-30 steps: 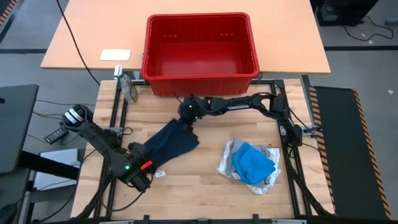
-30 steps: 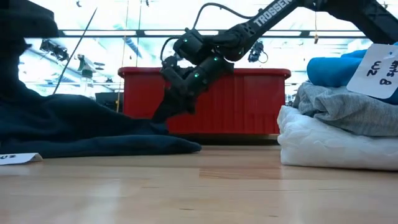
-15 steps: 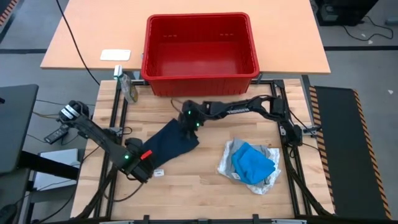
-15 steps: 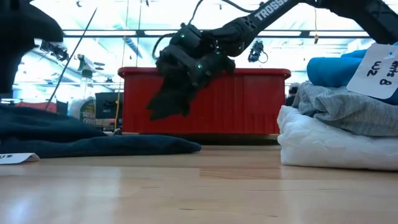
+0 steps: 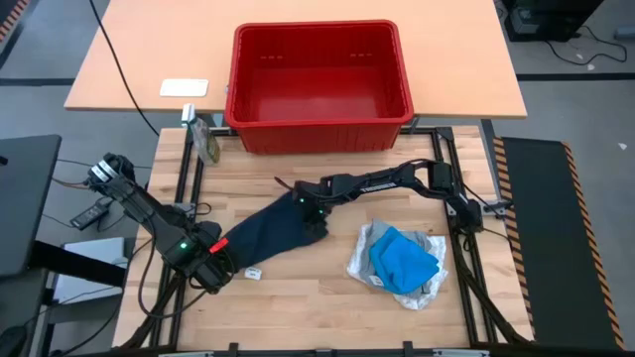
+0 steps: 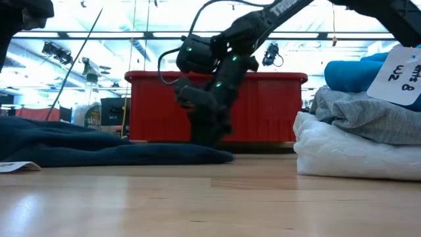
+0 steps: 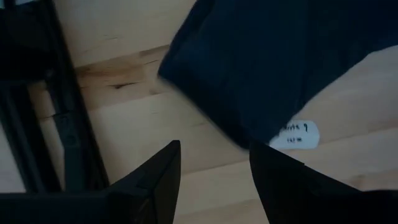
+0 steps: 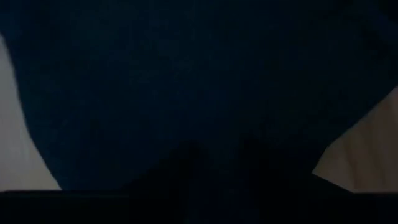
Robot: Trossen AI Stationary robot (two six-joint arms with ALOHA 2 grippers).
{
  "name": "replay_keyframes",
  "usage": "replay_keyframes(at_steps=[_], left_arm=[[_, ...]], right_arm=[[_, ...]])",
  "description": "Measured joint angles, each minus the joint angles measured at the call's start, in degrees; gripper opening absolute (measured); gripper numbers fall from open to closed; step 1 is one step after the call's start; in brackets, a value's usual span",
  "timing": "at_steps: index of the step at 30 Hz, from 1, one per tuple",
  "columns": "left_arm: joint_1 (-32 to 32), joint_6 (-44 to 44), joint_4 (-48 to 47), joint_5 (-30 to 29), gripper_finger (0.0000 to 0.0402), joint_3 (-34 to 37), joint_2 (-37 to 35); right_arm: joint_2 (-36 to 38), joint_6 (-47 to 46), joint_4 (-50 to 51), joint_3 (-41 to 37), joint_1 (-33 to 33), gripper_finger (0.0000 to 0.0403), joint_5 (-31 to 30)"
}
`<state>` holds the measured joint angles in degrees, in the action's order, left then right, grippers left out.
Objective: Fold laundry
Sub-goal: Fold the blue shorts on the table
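From above, the limp, light dark navy garment lies on the bench between both hands; the left wrist view shows the left hand parted, empty; right hand's state unclear; pinch an edge.

Ahead of the left gripper we have bare wood before the navy garment and its paper tag; the dark frame rail closes off one side. The right gripper sits low on that garment's other end, leaving no gap beneath. Beyond it the red basket blocks the way. To its side the stacked garments stand in the way, with open table between.
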<state>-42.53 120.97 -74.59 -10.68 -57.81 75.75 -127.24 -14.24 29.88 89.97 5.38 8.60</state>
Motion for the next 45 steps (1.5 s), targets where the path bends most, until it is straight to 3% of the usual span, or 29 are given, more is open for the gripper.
replay_keyframes(at_steps=[4, 7, 10, 12, 20, 24, 28, 36, 43, 45], left_arm=[[-0.69, -0.59, 2.31, -3.52, 0.0192, 0.01, 0.31], [-0.84, -1.92, 3.47, -6.54, 0.0192, 0.01, 0.47], [-0.83, -3.92, 4.33, -7.34, 0.0192, 0.01, 0.48], [-0.82, -4.41, 4.45, -7.39, 0.0192, 0.01, 0.48], [-2.47, -2.67, 5.99, -7.37, 0.0192, 0.01, 0.74], [-4.96, 0.94, 6.02, -7.36, 0.0192, 0.10, 1.01], [-7.63, 3.94, 6.03, -7.23, 0.0192, 0.10, 1.59], [-8.12, 1.54, 5.38, -7.61, 0.0192, 0.10, 8.81], [-7.98, -0.36, 11.10, -6.39, 0.0192, 0.14, 14.86], [-7.93, -1.43, 12.27, -6.33, 0.0192, 0.14, 15.57]], right_arm=[[0.13, -10.68, 8.27, 0.00, -2.89, 0.0152, 1.98], [0.06, -15.29, 10.79, -0.17, -6.73, 0.0151, 11.46], [-0.48, -14.15, 6.37, 0.18, -10.80, 0.0151, 22.56], [-0.79, -10.33, 2.58, 1.33, -12.39, 0.0151, 24.90], [-0.28, -4.78, -2.59, 12.25, -9.92, 0.0151, 12.25], [-0.23, -3.67, -3.29, 16.46, -6.89, 0.0152, 10.90], [-0.20, -3.54, -2.21, 17.11, -4.18, 0.0152, 13.49], [-0.25, 6.68, -4.66, 10.19, -3.02, 0.0152, 7.56], [-0.13, 5.17, -11.06, -1.96, -5.00, 0.0151, 8.15], [0.56, 2.41, -10.84, -4.14, -5.63, 0.0151, 13.01]])
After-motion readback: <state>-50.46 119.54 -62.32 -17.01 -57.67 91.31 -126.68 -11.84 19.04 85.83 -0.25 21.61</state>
